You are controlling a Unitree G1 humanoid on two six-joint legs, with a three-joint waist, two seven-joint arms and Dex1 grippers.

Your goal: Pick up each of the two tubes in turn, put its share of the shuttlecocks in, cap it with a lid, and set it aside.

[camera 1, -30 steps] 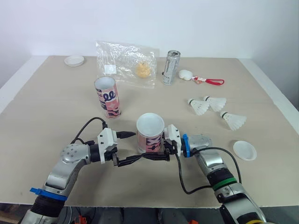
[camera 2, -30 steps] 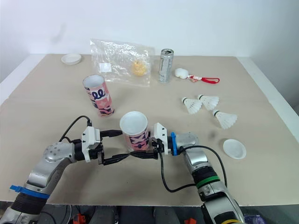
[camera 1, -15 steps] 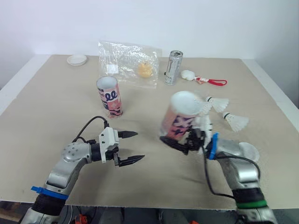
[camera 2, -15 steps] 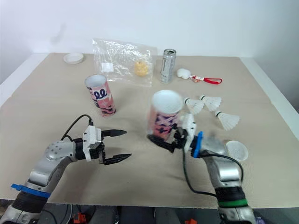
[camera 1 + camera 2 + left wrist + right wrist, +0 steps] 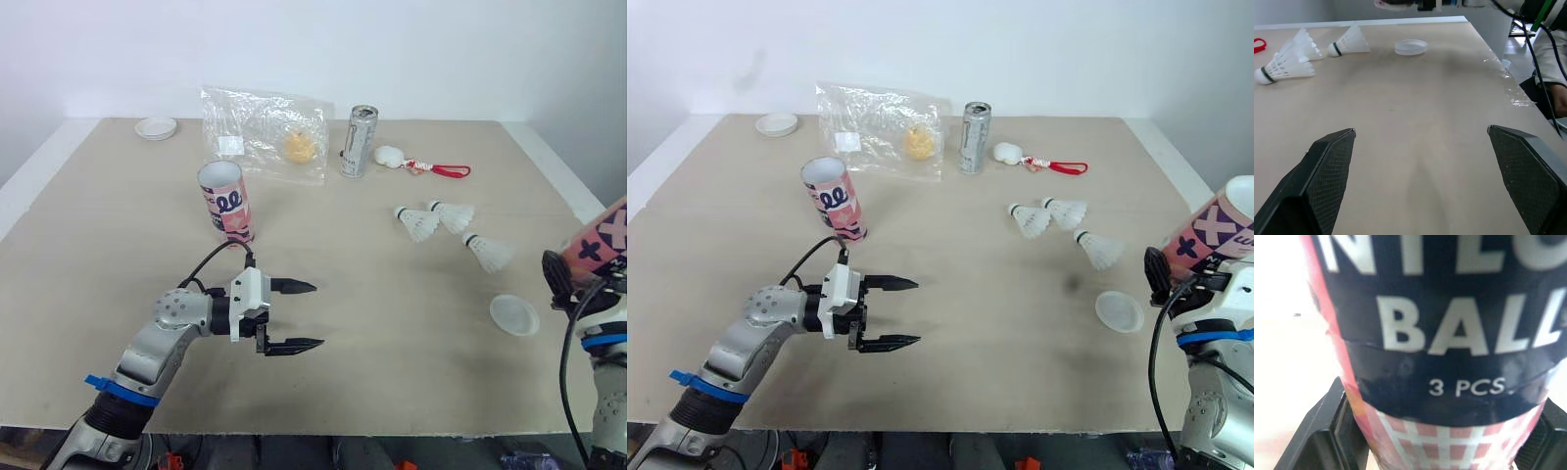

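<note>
The pink cardboard tube with dark lettering (image 5: 1220, 227) is off the beige table (image 5: 999, 362), held tilted in the air just past the right edge. The right gripper (image 5: 1169, 264) has its 2 black fingers closed around the tube's lower body, 1 finger on each side of the tube as the right wrist view shows. The tube's white open mouth points up and away from the robot. The print reads "3 PCS.", above a pink checked band.

It looks light, hollow and thin-walled, so a hard squeeze could dent it. A hold around the body, below the rim, seems right, since it leaves the mouth free for loading.

The second pink patterned tube (image 5: 835, 201) stands upright and open towards the far left of the table.

The 3 white shuttlecocks (image 5: 1065, 211) lie on their sides near the right edge. They are probably very light, with delicate skirts, so the rounded cork end is likely the safer place to pinch.

1 round white lid (image 5: 1119, 311) lies flat near the front right corner, and another white lid (image 5: 776, 123) sits at the far left corner.

The left gripper (image 5: 913, 313) hovers low near the front edge with its fingers spread wide, holding nothing.
</note>
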